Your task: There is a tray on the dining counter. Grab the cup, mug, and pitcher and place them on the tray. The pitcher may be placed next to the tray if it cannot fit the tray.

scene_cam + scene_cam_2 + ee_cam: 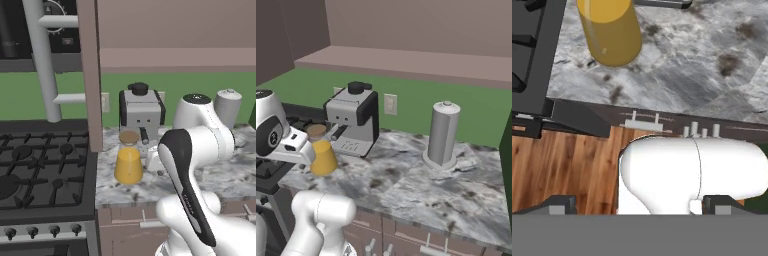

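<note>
The pitcher [129,162] is a conical glass carafe of orange-yellow liquid with a brownish neck. It stands upright on the marbled worktop [225,177] just right of the stove, in front of the coffee machine. In the right base view my white hand hangs close beside the pitcher [323,157], on its near left. In the hand view my gripper [639,205] is open, its fingertips [559,204] wide apart with nothing between them. The pitcher [609,30] sits at the top of that view, well beyond the tips. The tray, cup, mug and dining counter are out of view.
A black gas stove [40,170] borders the worktop on the left. A grey-and-black coffee machine [353,117] stands at the back, and a grey upright cylinder [442,135] further right. Drawer fronts with handles [644,122] and a wooden floor lie below the worktop's edge.
</note>
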